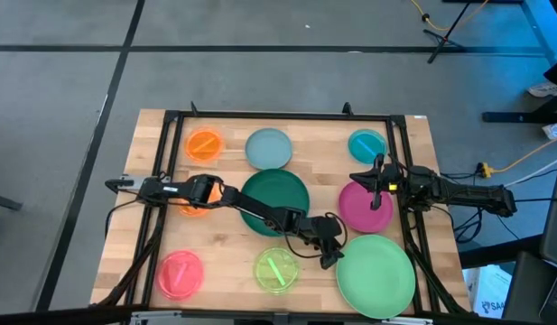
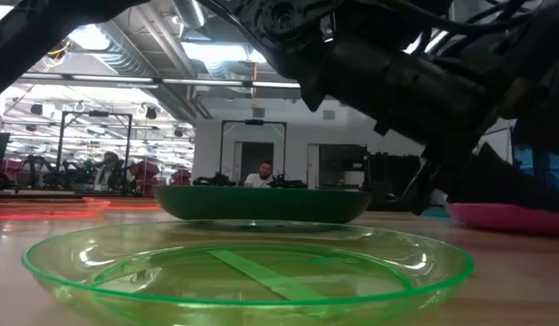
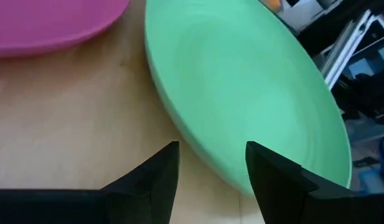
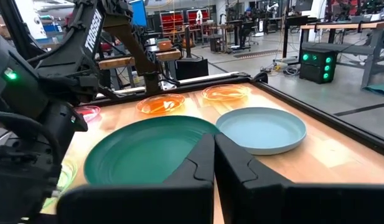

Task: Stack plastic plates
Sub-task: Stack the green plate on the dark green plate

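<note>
Nine plates lie flat on the wooden table: two orange (image 1: 204, 143) (image 1: 195, 208), pale blue (image 1: 268, 148), teal (image 1: 367, 144), dark green (image 1: 274, 200), magenta (image 1: 366, 208), light green (image 1: 375, 275), lime (image 1: 276, 269) and pink (image 1: 180, 273). My left gripper (image 1: 330, 255) reaches over the dark green plate to the light green plate's left rim. It is open (image 3: 210, 169), and the rim (image 3: 204, 152) shows between its fingers. My right gripper (image 1: 368, 179) is shut (image 4: 214, 146) and hovers above the magenta plate, facing the dark green plate (image 4: 148, 149).
A black frame (image 1: 278, 116) runs round the working area, with cables along the table's sides. The lime plate (image 2: 247, 267) sits close by the left gripper. Bare wood lies between the pink and lime plates. People sit in the room far beyond the table.
</note>
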